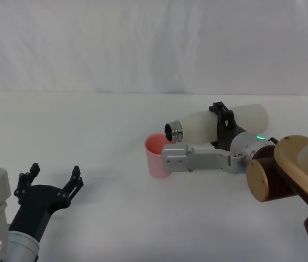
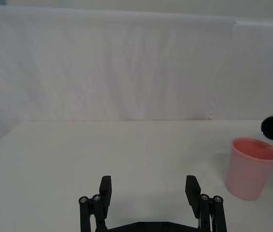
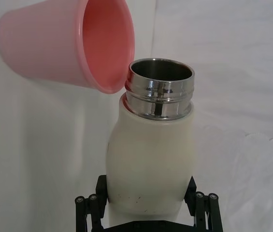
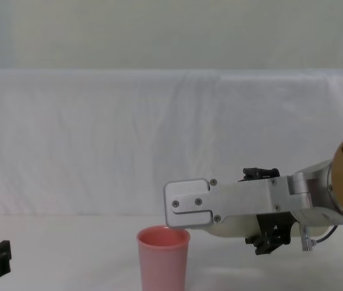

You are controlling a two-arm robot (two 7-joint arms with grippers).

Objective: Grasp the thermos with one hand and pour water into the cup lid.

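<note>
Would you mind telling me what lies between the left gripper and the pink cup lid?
Only bare white table between the left gripper and the cup lid, in the head view.

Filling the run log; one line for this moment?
right gripper: holds thermos tipped, mouth over cup lid | left gripper: open, parked

white-covered table (image 1: 88, 142) before a wrinkled white cloth backdrop (image 1: 143, 43), soft even light
</note>
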